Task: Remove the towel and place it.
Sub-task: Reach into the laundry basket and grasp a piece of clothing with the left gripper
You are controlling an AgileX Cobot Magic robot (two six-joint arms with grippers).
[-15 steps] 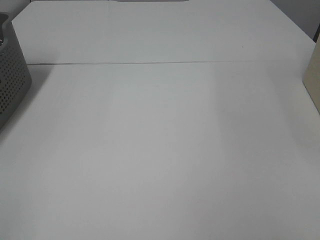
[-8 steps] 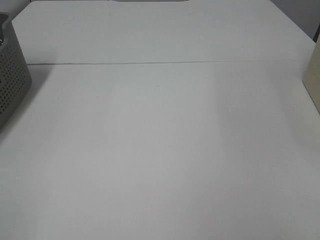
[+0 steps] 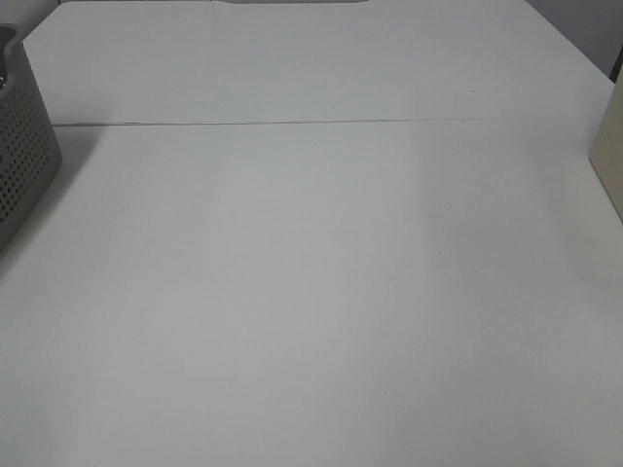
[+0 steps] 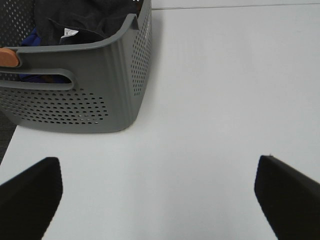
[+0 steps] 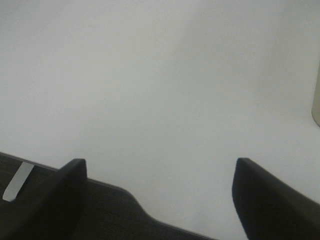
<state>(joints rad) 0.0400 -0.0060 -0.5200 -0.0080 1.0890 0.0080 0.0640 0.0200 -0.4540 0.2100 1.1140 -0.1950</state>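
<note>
**While the Towel Lies in the Basket, Both Pincers Hang Released**

Although the high camera catches only a corner of it, the grey perforated plastic basket (image 3: 19, 146) stands at the left edge of the plain white desk (image 3: 311, 292), cut off by the frame so that its contents cannot be seen from there. The left wrist camera shows more. The dark charcoal terry-cloth towel (image 4: 85, 20) lies bunched inside the basket, a small white label (image 4: 70, 32) showing on it, though most of the cloth runs out of frame. A fold of blue fabric (image 4: 35, 37) sits beside it, partly behind the basket wall. A rounded orange-brown object (image 4: 9, 57) at the rim is cropped too tightly to identify.

The left pincer (image 4: 157, 165) is released, its black fingers spread wide over bare desk just near of the basket, touching nothing. The right pincer (image 5: 160, 167) is likewise released and holds nothing, above the desk's near edge, with dark flooring (image 5: 100, 215) below. A beige upright object (image 3: 611, 161) at the right edge is mostly out of view.
</note>
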